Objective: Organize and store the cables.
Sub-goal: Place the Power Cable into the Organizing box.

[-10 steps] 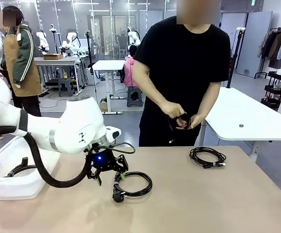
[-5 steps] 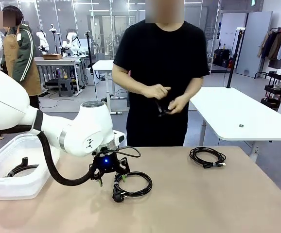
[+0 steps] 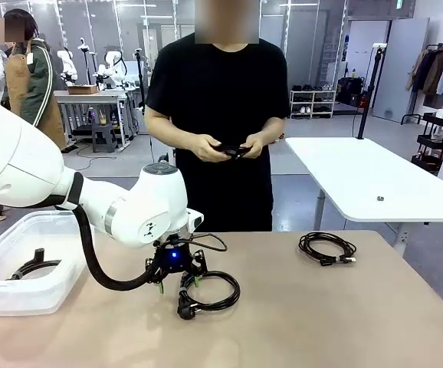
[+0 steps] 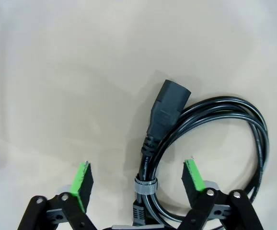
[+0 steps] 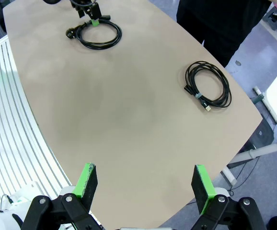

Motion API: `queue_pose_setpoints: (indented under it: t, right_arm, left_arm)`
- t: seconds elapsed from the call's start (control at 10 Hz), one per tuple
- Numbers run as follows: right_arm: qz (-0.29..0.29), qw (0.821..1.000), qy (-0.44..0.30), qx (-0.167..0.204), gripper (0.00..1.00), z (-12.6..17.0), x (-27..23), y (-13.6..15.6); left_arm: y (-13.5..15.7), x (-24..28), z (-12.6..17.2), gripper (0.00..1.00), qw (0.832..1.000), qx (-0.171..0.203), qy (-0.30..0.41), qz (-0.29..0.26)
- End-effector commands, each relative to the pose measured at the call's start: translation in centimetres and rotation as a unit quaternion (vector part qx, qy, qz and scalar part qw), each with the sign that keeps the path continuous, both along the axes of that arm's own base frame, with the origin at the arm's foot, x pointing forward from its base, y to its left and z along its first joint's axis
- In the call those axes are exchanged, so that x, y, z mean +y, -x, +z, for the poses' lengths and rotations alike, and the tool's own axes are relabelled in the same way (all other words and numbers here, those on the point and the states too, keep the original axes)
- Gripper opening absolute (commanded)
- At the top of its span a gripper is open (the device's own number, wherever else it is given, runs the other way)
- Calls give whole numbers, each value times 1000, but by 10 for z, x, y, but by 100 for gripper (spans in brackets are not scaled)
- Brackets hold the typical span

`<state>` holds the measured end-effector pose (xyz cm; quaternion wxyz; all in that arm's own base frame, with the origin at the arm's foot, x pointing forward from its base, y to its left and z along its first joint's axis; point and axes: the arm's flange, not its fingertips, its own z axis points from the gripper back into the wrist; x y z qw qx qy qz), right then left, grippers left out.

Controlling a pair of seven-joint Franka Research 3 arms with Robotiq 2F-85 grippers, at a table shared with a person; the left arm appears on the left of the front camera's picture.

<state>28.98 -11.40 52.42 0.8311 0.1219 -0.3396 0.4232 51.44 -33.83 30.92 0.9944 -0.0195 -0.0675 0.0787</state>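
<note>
**A:** What could go wrong here?

**B:** The carry to the bin (image 3: 11,297), I'd say. It sits at the table's (image 3: 336,326) left edge with one cable (image 3: 28,267) inside. The left gripper (image 4: 137,167) is wide open and empty, astride the near coil (image 4: 152,152) at its strap (image 4: 145,186). An off-centre close might catch one strand. The coil could then sag, and its plug (image 4: 167,103) could snag the bin wall.

**A:** And the room?

**B:** The middle is bare. The far coil (image 5: 192,86) lies near the far edge, where the person's hands (image 3: 208,146) hold another cord (image 3: 233,151). The right gripper (image 5: 144,168) is open, empty and high over the near edge.
</note>
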Motion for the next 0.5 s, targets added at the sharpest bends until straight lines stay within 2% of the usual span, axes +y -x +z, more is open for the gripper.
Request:
queue_pose_setpoints:
  t: [0.0, 0.1, 0.2, 0.3, 0.4]
  right_arm:
    - [2, 1000, -1, -2, 100, 0, -1, 0]
    - [2, 1000, -1, -2, 100, 0, -1, 0]
    - [2, 1000, -1, -2, 100, 0, -1, 0]
    - [2, 1000, -1, -2, 100, 0, -1, 0]
    - [2, 1000, -1, -2, 100, 0, -1, 0]
  left_arm:
    - [-4, -11, 0, 78, 999, 10, -34, 13]
    - [-1, -12, 1, 59, 999, 7, -41, 6]
    - [1, -11, 2, 46, 999, 13, -40, -3]
    - [1, -12, 3, 20, 999, 27, -19, -18]
    - [2, -13, 3, 0, 999, 28, -23, -20]
